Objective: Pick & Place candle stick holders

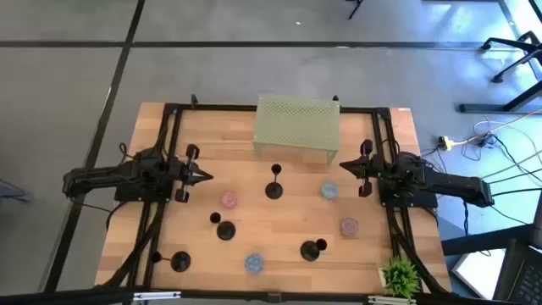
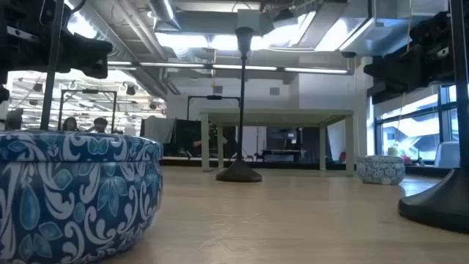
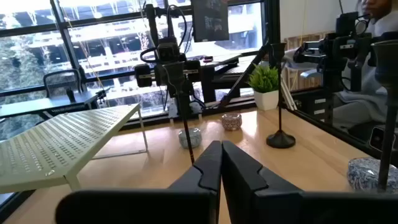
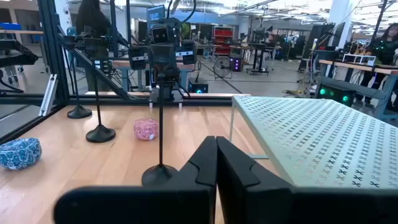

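Note:
Four black candle stick holders stand upright on their round bases on the wooden table: one at the centre, one left of centre, one near the front left and one at the front right. My left gripper is shut and empty at the table's left, pointing at the centre holder, whose stem shows just past the fingertips. My right gripper is shut and empty at the table's right, also facing the centre holder.
A pale green mesh rack stands at the far middle. Small patterned bowls lie among the holders: pink, blue, pink and blue. A small green plant stands at the front right corner.

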